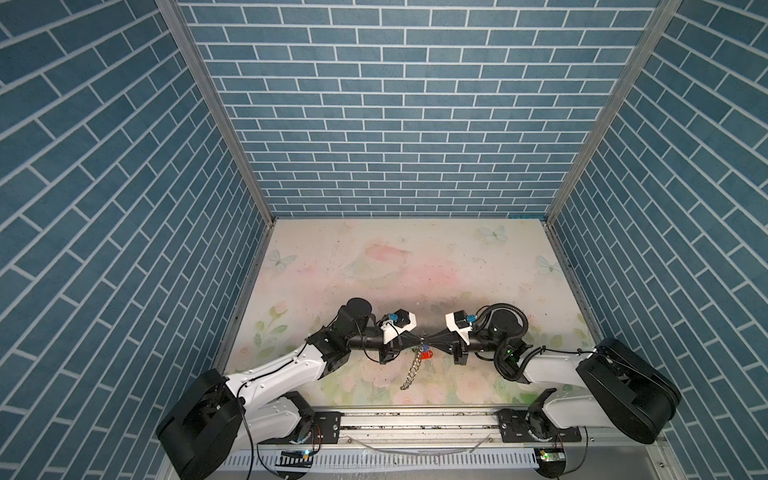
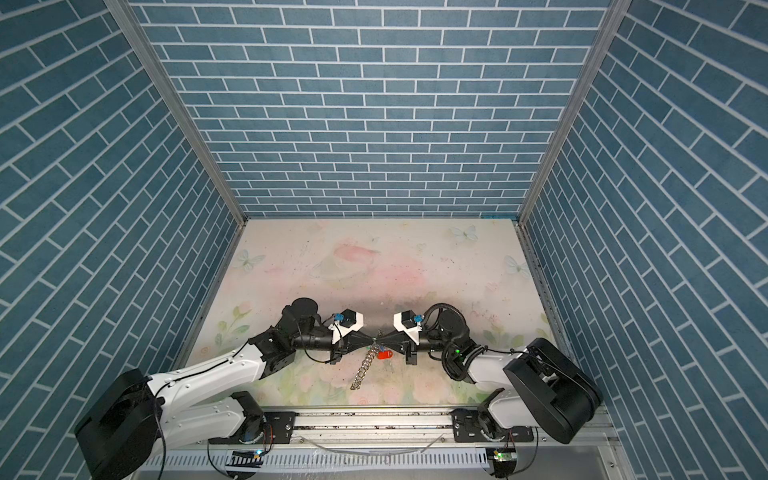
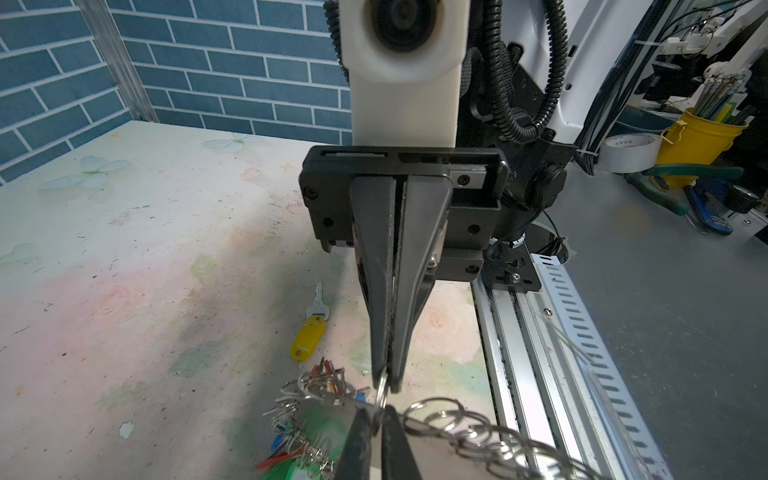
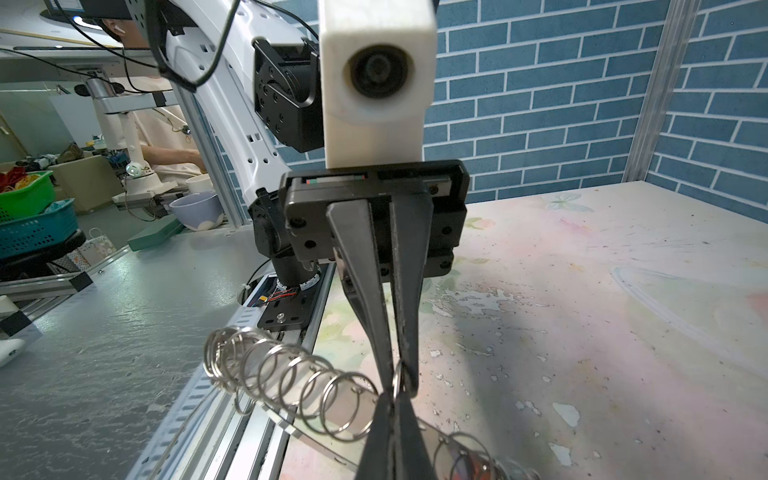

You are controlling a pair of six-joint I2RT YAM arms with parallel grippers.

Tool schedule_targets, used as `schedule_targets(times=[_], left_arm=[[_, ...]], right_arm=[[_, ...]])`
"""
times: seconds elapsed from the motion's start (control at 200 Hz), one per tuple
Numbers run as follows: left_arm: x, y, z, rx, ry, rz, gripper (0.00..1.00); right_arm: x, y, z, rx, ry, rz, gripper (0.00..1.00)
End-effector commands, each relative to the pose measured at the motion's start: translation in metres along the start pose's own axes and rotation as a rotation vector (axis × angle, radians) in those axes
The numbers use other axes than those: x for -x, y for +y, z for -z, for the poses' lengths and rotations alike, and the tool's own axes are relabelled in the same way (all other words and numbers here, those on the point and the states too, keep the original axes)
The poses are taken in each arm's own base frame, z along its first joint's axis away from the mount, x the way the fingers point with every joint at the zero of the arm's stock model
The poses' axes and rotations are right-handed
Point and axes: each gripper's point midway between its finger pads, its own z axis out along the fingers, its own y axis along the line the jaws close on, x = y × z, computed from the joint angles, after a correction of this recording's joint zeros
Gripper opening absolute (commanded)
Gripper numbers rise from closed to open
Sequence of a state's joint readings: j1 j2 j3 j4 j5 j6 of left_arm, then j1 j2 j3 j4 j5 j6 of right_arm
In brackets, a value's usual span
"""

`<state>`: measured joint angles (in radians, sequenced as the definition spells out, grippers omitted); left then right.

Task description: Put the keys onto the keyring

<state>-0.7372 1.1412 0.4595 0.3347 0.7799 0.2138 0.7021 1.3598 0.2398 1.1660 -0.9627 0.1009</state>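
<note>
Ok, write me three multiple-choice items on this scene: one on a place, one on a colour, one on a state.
1. Where is the loose silver key with an oblong plastic tag? A. flat on the floral-print table; B. in a box; C. in a drawer.
2. What colour is that tag? A. purple; B. yellow; C. white.
3. How do the left end effector and right end effector stand? A. both wide open; B. one open, one shut; C. both shut on one silver wire ring of the keyring.
Key: 1 A, it lies on the table, apart from both end effectors; 2 B, the left wrist view shows yellow; 3 C, both wrist views show them pinching that ring.
</note>
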Motion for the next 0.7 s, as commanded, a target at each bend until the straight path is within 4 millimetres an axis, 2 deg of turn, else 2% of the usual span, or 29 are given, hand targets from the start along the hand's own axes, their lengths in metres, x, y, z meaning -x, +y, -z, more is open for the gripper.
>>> schedule_targets(times=[0.0,0.18,0.415,0.545,0.695], left_arm=[[0.006,0.0,-0.001,-0.017,-0.011,0.001,0.06],[0.006,0.009,-0.002,0.028,0.006,0.011,0.0],[0.01,0.024,0.002,0.125,0.009,0.011,0.0],[0.006,0.027,0.005,0.155,0.026,0.004,0.0],[0.001,0.033,0.009,0.206,0.039,-0.002,0.0]], right_arm=[[0.01,0.009,0.002,0.036,-0.045,0.045,0.0],[0.008,0.009,0.001,0.039,-0.042,0.038,0.0],[0.001,0.0,0.001,-0.013,-0.02,0.023,0.0],[0.0,-0.013,0.005,-0.112,0.002,0.028,0.15],[0.001,-0.026,0.016,-0.234,0.036,0.038,0.2]])
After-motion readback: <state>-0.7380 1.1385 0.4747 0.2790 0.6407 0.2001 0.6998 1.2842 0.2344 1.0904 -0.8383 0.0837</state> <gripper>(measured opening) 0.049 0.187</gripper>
